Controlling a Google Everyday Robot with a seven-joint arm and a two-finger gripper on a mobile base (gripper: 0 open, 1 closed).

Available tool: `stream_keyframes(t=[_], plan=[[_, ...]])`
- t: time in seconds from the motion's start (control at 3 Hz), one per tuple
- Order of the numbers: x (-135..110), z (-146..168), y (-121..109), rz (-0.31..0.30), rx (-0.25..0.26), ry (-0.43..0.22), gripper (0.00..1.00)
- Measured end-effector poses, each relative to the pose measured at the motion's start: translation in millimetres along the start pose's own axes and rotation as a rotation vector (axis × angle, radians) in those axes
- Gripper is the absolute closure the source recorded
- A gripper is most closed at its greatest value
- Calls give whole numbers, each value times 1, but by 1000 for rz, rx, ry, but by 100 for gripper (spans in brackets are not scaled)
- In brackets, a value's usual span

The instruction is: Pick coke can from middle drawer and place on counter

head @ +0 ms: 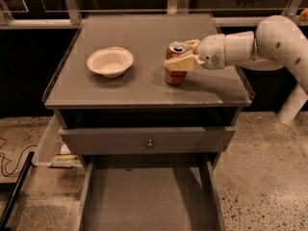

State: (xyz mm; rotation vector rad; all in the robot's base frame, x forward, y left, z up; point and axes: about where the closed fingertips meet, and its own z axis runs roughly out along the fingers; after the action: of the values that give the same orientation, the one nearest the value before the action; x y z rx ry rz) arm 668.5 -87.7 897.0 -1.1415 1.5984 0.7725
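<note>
One high frontal view down onto counter (144, 32), gripper (176, 55) at coke can (174, 77), centre-right.

I see the counter (144, 30) carrying two things: a white bowl (110, 61) at about 9 o'clock from its centre, and the can (175, 76) upright at about 3 o'clock, well apart from the bowl. My gripper (182, 54) hangs over the counter, fingers open around the can.
</note>
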Motion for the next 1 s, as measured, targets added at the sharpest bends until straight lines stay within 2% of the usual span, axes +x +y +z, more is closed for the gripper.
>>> stream_keyframes(t=[0.67, 1.0], plan=[[0, 0, 0, 0, 0, 0, 11], [0, 0, 0, 0, 0, 0, 0]])
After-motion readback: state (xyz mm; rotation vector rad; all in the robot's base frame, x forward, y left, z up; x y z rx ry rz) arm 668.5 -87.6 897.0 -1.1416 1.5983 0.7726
